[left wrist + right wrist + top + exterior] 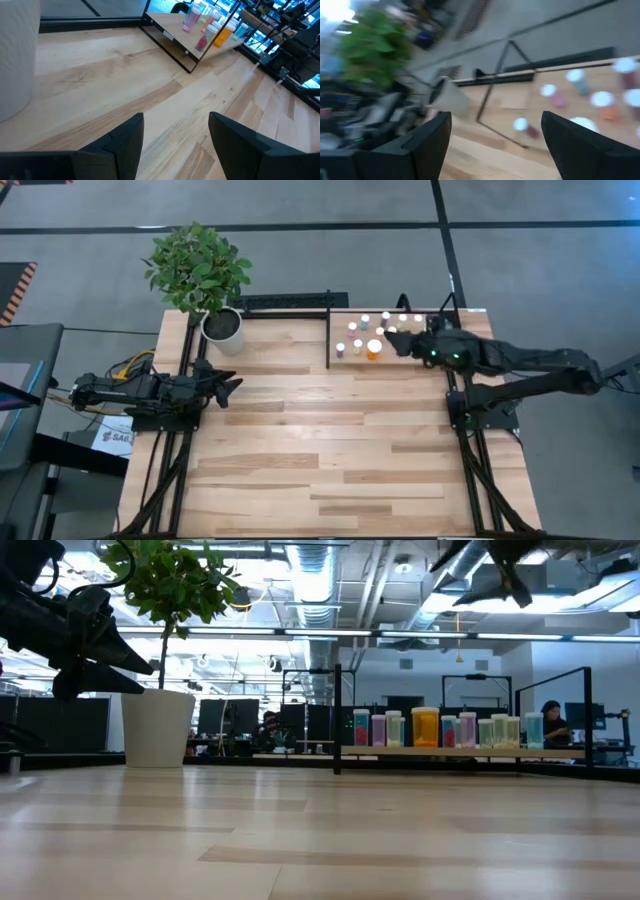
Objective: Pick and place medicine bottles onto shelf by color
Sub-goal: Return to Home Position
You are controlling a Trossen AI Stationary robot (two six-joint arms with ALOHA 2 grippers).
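Wood shelf point(402, 359) carries about ten bottles point(374, 348); left tool point(232, 390), right tool point(398, 342) both apart.

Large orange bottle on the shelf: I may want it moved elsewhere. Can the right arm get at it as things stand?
Probably yes. The right claw hangs open high above and to the right of the large orange bottle on the shelf, with nothing between them. Small bottles stand close beside it, though.
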